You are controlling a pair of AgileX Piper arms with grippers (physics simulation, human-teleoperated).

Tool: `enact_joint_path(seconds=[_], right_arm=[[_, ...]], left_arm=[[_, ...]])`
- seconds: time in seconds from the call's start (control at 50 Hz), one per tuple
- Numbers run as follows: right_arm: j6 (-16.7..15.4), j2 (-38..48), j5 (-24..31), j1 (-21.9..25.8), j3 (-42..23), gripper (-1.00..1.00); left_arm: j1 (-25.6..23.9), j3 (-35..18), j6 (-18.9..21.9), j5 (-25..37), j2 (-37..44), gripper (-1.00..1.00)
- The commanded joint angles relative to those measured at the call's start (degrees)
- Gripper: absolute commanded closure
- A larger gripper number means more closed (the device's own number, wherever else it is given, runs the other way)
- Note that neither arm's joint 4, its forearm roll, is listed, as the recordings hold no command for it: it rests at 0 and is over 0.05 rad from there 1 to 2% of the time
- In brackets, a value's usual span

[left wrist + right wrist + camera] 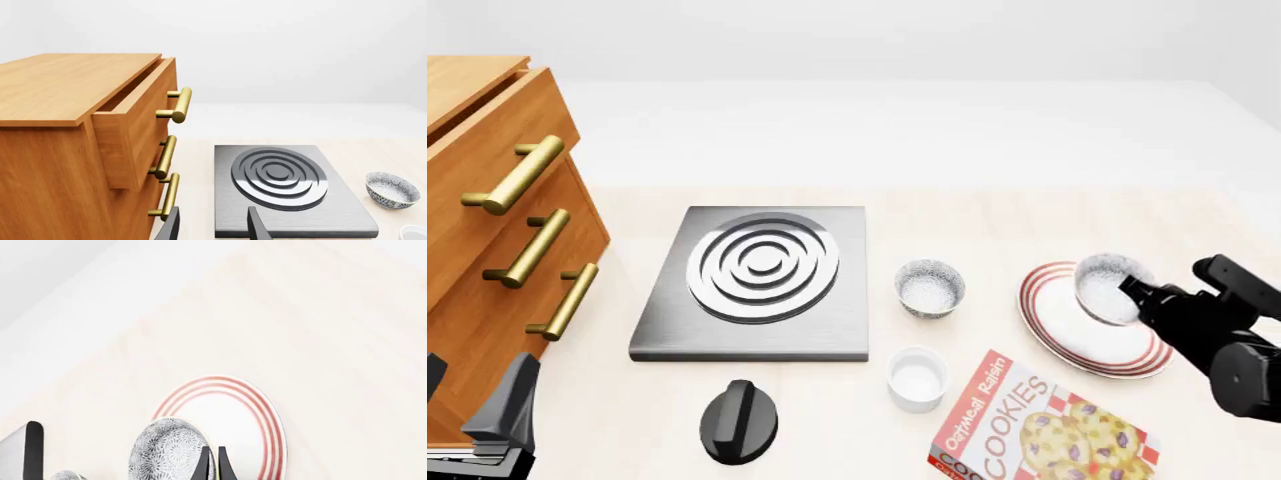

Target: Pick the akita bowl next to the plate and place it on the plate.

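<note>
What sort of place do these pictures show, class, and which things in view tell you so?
Most likely a simulated kitchen worktop: a grey stove with a ringed burner, a red-ringed plate with speckled bowls, and a box of cookies, beside a wooden drawer cabinet.

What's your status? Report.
Right gripper shut on akita bowl, bowl over plate, not released. Left gripper open, idle by stove. Nothing in the way.

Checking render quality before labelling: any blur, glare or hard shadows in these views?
Front view: sharp, soft even light, faint shadows under the stove. Left wrist view: sharp, burner shows mild sheen. Right wrist view: sharp but washed-out; pale table almost blends with the background.
</note>
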Motion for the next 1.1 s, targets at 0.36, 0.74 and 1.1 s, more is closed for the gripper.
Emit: enact_joint_path(seconds=[0.36, 0.74, 1.1], right_arm=[[-1.7, 5.1, -2.5, -0.6, -0.8, 1.0], [-3.0, 8.2, -3.5, -1.4, -1.8, 1.0], [-3.8, 11.4, -5.0, -2.0, -2.5, 1.0]], left_arm=[[0.0, 0.0, 0.0, 0.0, 0.0, -1.0], [0.0, 0.0, 0.0, 0.0, 0.0, -1.0], [0.0, 0.0, 0.0, 0.0, 0.0, -1.0]])
